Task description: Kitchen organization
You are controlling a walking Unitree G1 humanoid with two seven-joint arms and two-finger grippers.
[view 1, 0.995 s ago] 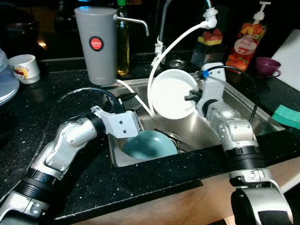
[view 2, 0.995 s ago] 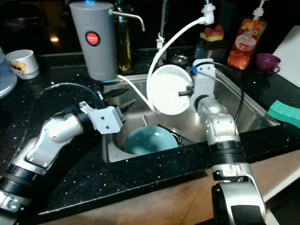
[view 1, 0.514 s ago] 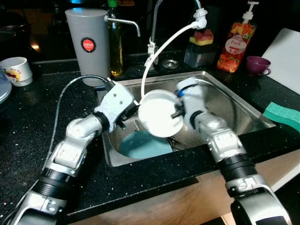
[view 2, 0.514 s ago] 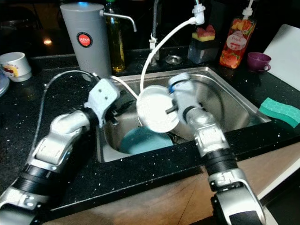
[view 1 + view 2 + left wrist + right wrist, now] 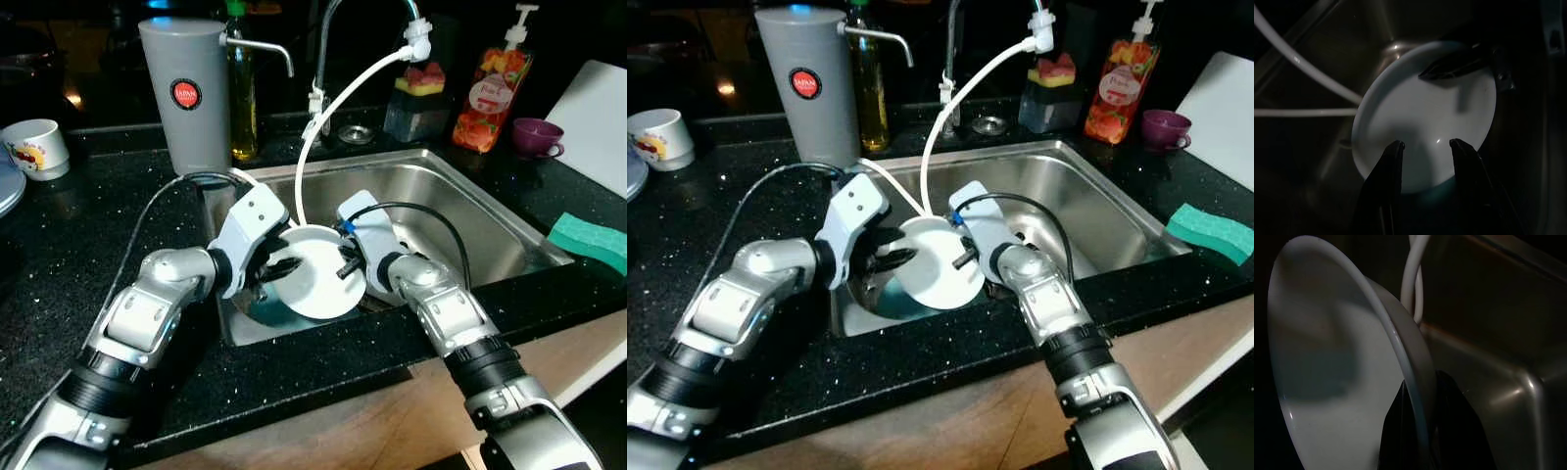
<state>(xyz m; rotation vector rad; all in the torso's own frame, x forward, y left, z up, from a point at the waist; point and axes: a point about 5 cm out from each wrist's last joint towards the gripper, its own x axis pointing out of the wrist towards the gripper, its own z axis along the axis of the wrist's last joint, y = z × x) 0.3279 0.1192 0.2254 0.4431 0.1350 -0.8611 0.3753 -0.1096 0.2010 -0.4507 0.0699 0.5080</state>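
Over the sink's (image 5: 490, 211) near left corner, the right gripper (image 5: 345, 266) pinches a white plate (image 5: 318, 284) by its rim at 3 o'clock, one finger on each face, holding it tilted above a teal bowl (image 5: 263, 309). At 9 o'clock the left gripper (image 5: 278, 269) has its fingers spread at the opposite rim, likely to take the plate over. Farther back, at 12 o'clock, stand the tap (image 5: 328, 49) and its white hose (image 5: 338, 103).
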